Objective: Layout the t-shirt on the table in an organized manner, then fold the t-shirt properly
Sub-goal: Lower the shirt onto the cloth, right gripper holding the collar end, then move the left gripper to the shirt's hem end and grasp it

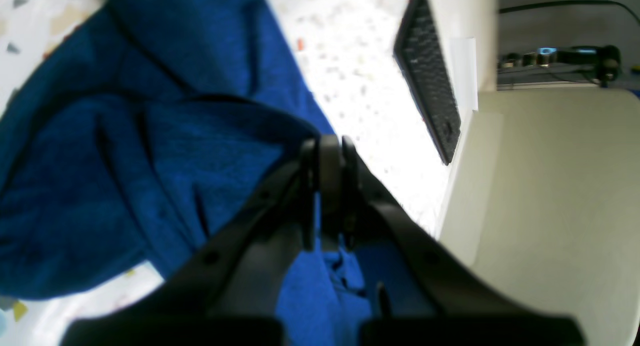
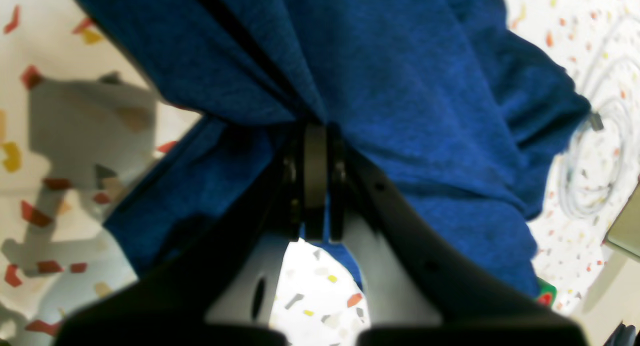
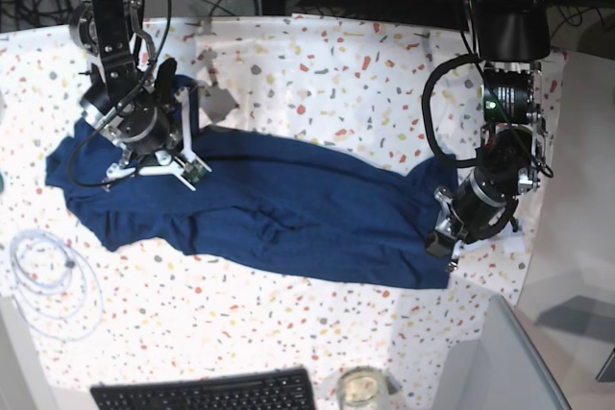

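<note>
The dark blue t-shirt (image 3: 288, 208) lies stretched in a long band across the speckled table (image 3: 327, 74), rumpled at both ends. My right gripper (image 3: 192, 168) is at the shirt's upper left edge. In the right wrist view this gripper (image 2: 315, 136) is shut on a fold of the t-shirt (image 2: 400, 86), which drapes away from the fingertips. My left gripper (image 3: 444, 237) is at the shirt's right end. In the left wrist view it (image 1: 327, 148) is shut on the edge of the t-shirt (image 1: 150, 161), with cloth bunched under the fingers.
A black keyboard (image 3: 207, 393) and a glass jar (image 3: 360, 389) sit at the table's near edge. A coiled white cable (image 3: 48, 280) lies left of the shirt. A plain grey surface (image 3: 509, 362) adjoins the table at the lower right.
</note>
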`<state>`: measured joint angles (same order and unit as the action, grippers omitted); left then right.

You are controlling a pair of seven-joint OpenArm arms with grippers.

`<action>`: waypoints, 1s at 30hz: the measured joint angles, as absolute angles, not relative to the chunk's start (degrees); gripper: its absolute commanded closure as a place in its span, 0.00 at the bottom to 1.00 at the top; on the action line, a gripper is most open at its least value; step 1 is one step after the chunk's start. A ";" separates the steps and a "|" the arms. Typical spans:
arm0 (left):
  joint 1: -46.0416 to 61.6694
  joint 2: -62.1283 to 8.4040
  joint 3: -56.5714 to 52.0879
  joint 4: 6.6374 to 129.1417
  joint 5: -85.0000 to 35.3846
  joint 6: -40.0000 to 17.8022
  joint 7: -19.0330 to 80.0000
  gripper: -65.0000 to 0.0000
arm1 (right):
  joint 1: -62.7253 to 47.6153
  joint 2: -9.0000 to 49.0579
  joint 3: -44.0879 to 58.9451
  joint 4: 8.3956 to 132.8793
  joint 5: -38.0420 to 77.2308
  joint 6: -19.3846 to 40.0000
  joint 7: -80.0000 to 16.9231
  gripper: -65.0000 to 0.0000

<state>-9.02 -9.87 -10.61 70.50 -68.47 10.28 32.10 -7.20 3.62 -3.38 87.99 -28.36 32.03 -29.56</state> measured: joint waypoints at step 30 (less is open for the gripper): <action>-20.18 0.45 -11.49 61.65 -45.47 9.87 32.03 0.26 | -7.46 3.73 -3.36 87.99 -28.34 32.03 -29.43 1.00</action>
<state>-20.18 0.45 -11.49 61.65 -45.47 9.87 32.03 -7.46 3.73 -3.36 87.99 -28.34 32.03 -29.43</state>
